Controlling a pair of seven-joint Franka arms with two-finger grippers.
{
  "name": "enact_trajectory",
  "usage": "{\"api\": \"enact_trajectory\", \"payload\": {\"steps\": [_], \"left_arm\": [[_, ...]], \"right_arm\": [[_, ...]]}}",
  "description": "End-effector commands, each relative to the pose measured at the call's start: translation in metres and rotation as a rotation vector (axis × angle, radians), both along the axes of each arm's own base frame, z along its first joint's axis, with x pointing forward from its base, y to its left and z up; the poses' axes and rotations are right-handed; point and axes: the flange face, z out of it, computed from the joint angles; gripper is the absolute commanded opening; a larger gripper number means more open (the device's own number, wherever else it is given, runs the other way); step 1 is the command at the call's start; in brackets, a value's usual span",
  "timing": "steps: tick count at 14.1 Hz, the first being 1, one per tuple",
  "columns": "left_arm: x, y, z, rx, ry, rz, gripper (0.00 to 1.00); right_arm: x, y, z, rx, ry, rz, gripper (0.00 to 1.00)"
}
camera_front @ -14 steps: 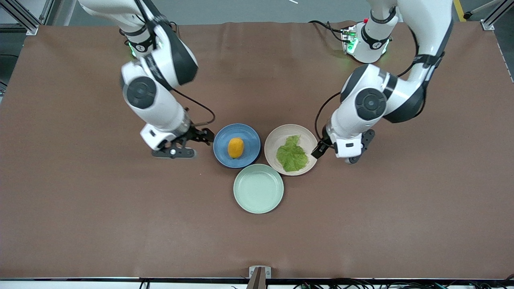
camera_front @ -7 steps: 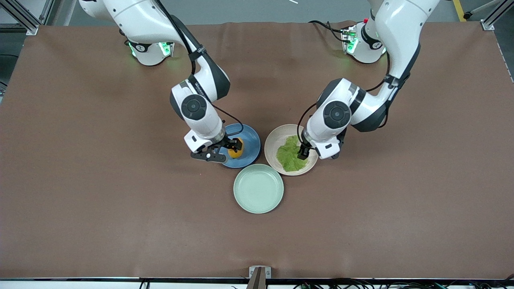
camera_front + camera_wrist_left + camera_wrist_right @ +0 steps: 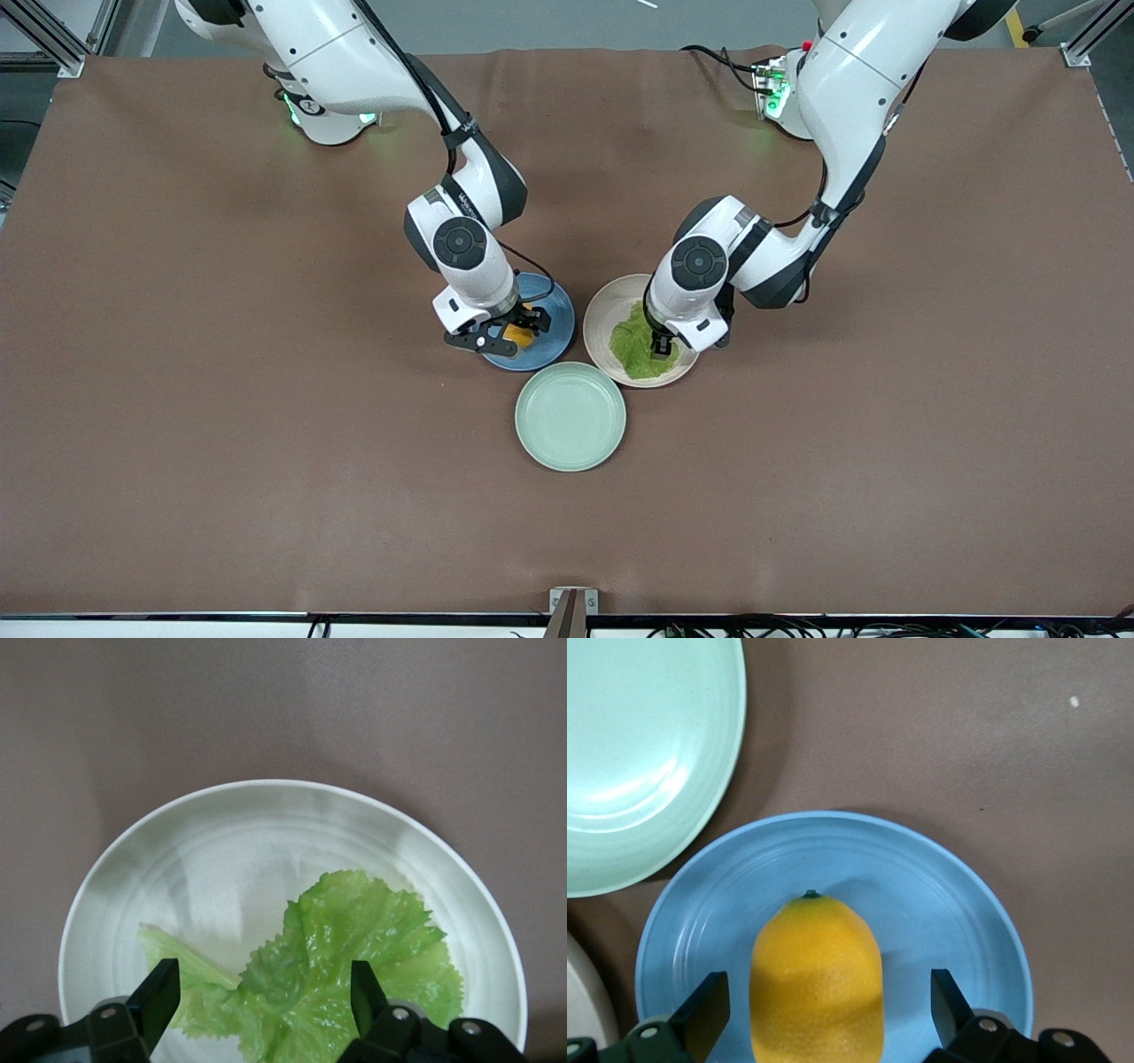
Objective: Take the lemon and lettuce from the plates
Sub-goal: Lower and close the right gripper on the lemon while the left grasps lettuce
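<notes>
Yellow lemon (image 3: 817,979) lies lengthwise between the open right hand (image 3: 824,1014); left hand (image 3: 266,997) open astride lettuce (image 3: 332,970).

- Right arm reaches out from its base, elbow bent, wrist pointing down.
- Right gripper (image 3: 512,334) sits low, fingers (image 3: 700,1014) spread wide with a clear gap between them.
- Left arm mirrors it, folded at the elbow, wrist tipped down.
- Left gripper (image 3: 660,344) is low too, fingers (image 3: 159,997) parted wide.
</notes>
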Motion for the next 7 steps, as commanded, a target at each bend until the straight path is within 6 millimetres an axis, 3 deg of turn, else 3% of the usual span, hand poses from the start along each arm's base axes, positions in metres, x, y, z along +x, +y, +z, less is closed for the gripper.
{"api": "enact_trajectory", "payload": {"steps": [1,3,4,6,7], "left_arm": [[0.0043,-0.0041,-0.0055,-0.004,-0.016,0.034,0.82],[0.0043,-0.0039,-0.0129,-0.009,-0.014,0.040,0.71],[0.0046,-0.0040,-0.0133,-0.009,-0.014,0.038,0.61],[0.0069,-0.0047,-0.0100,-0.012,-0.022,0.036,0.32],[0.0081,-0.0050,-0.0066,-0.010,-0.033,0.026,0.12]], "right_arm": [[-0.0034,0.0118,-0.0054,0.008,-0.010,-0.006,0.81],[-0.0065,0.0146,-0.0094,0.005,-0.007,0.001,0.61],[-0.0067,0.0145,-0.0095,0.004,-0.006,0.000,0.48],[-0.0097,0.0174,-0.0083,0.001,0.000,0.007,0.28],[-0.0098,0.0176,-0.0057,0.000,-0.001,0.011,0.22]]}}
